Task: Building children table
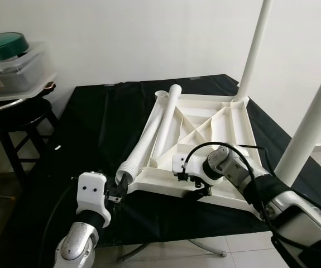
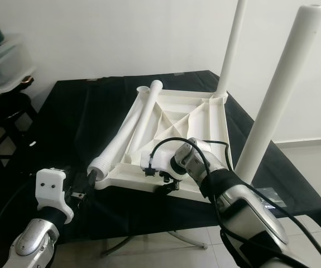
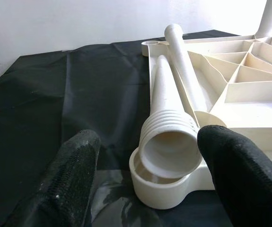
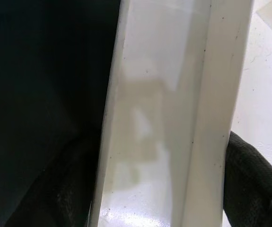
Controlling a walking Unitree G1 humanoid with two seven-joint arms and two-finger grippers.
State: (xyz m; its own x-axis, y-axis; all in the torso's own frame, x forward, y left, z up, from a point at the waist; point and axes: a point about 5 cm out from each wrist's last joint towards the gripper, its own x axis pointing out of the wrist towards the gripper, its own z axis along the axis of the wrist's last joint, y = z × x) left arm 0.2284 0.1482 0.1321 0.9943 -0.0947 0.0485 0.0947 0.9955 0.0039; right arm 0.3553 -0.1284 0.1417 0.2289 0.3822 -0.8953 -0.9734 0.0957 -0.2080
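Left end effector [image 3: 150,189] straddles loose leg [image 3: 166,137] beside tabletop [image 1: 235,131].

Even soft daylight, sharp frames, right wrist close-up included

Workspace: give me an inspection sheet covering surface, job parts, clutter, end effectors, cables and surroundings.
Surface: black cloth over a table.
Job parts: white tabletop lies upside down, ribs showing; two legs stand upright in the corner sockets on the robot's right; two loose legs lie along the tabletop's left edge, one with its ribbed end at the near corner socket.
Clutter: small white scrap on the cloth at the left, clear plastic bag at the right.
End effectors: left end effector open, its fingers either side of the loose leg's ribbed end; right end effector closed on the tabletop's near rim.
Cables: black cable loops over the right wrist.
Surroundings: white wall; dark stool carrying a clear bin with a green lid.
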